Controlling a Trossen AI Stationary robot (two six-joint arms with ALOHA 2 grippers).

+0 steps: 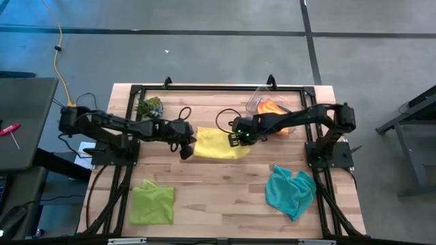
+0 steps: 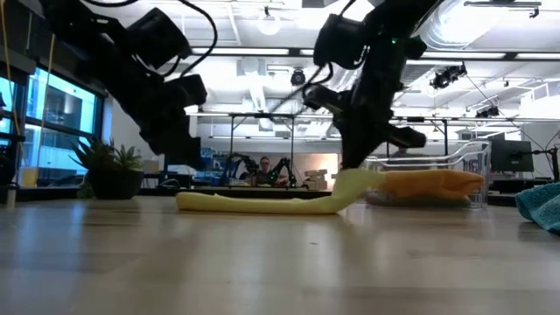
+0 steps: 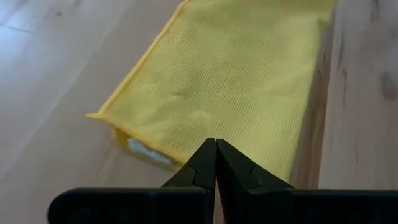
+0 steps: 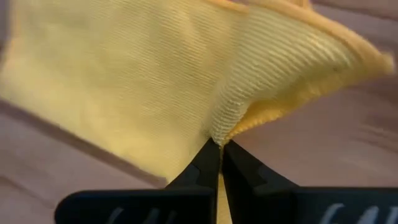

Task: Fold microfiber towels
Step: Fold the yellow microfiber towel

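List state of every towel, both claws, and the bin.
yellow towel: folded flat mid-table, right edge pinched and lifted
lime green towel: loosely folded, front left
teal towel: crumpled, front right
orange towel: bunched inside bin
clear bin: standing upright, back right
left claw: shut, empty, at yellow towel's left edge
right claw: shut on yellow towel

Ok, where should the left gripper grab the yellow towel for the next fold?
A judgement: the yellow towel lies flat with its free edge facing the shut left gripper; pinch that edge's near corner, coming in low from the left. The right gripper already lifts the opposite side.
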